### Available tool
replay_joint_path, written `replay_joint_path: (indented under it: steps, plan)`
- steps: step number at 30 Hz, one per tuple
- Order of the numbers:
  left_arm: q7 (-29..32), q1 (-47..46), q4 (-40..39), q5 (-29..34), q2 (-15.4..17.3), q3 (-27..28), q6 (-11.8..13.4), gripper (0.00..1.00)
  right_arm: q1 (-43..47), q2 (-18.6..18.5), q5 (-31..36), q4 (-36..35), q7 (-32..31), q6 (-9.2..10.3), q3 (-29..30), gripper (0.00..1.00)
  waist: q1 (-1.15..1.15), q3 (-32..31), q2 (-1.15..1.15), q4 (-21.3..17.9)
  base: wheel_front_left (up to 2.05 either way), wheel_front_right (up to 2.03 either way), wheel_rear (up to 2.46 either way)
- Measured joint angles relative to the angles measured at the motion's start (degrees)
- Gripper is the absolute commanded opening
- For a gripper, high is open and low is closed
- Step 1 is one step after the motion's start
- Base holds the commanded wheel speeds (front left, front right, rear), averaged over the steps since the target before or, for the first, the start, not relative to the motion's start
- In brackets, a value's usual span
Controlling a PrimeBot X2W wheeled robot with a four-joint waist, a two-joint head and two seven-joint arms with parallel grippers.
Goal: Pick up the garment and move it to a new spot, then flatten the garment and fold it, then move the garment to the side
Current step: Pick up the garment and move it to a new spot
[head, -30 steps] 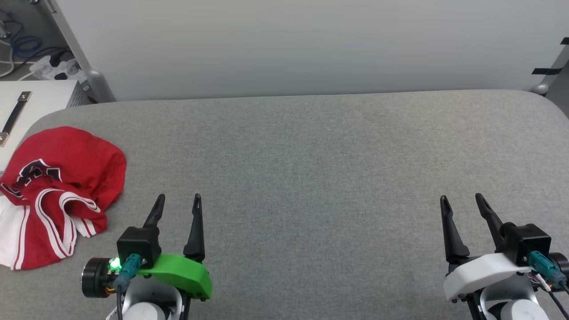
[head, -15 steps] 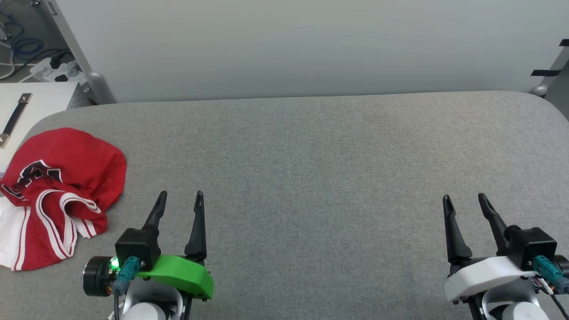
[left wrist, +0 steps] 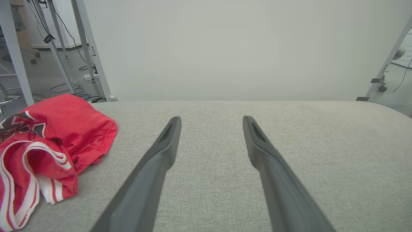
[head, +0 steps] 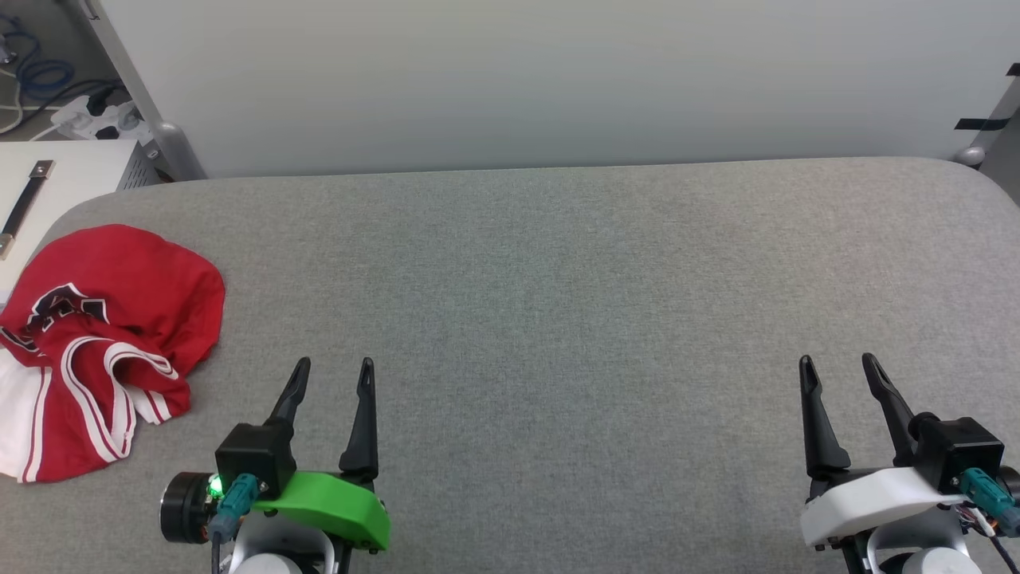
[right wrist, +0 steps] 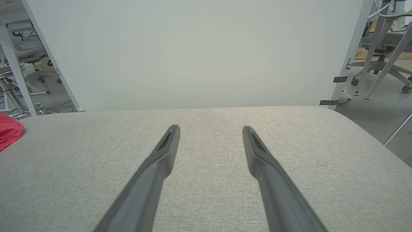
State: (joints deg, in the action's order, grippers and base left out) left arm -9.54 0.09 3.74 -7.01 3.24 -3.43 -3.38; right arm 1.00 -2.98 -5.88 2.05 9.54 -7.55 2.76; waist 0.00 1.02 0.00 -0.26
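Ok, little has changed since a second ago. The head camera has nudged, so the far table edge sits a bit higher in frame. Both grippers sit slightly lower and further right in the head view, with the same spread as before. The garment has the same crumple and the same spot on the table.

Left to right:
- garment (head: 103, 351): a soft red heap left of the left gripper, level with and just ahead of its fingers, clearly apart from them. Striped red-white trim loops across the near folds and white fabric shows at the outer edge. Part of the black, white-outlined print faces up. From the right wrist view only a red corner (right wrist: 8, 133) shows, far to that gripper's left.
- left gripper (head: 335, 365): jaws spread wide, nothing between them. The fingers are long, dark, matte and tapered, over bare cloth. A glossy green bracket (head: 331, 502) sits at the wrist.
- table (head: 558, 319): grey woven fabric top with a fine grain and rounded corners. It runs flat ahead of both grippers.
- right gripper (head: 837, 360): jaws also wide and empty, fingers the same shape. A smooth white bracket (head: 868, 494) sits at the wrist.
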Motion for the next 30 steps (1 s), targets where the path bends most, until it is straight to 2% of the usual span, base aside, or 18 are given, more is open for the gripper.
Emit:
replay_joint_path:
  steps: [8,15,30]
  plan:
    - [-0.8,0.0,0.7,-1.1,0.0,-0.2,-0.4,1.0,0.0,0.0,-0.7,0.5,0.8,0.0,0.0,1.0,0.0,0.7,0.0,0.3,0.0,0.0,0.0]
    - [-1.7,-0.1,1.1,-1.7,0.0,-0.6,-0.4,1.0,0.0,0.0,-1.0,0.6,1.8,0.0,0.3,1.0,0.0,0.9,0.0,2.2,0.0,0.0,0.0]
    - [-3.6,0.0,2.5,-3.6,0.0,-0.2,-0.4,1.0,1.0,0.1,-1.7,0.7,3.5,0.0,-3.6,1.0,0.0,0.4,0.0,12.0,0.0,0.0,0.0]
